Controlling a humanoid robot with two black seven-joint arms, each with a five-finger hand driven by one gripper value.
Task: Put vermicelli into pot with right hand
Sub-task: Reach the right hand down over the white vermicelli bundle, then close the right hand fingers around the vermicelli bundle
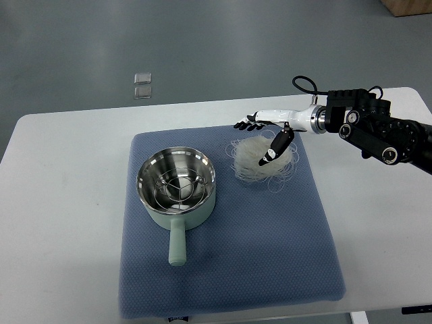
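On the blue mat (270,256), I've got the right robot hand (264,140) open, thumb dipping onto the vermicelli nest (251,162) directly beneath; the pot (177,187) sits just left, handle toward me.

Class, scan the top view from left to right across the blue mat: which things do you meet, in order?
Pot → vermicelli → right hand, open above the vermicelli's far side.
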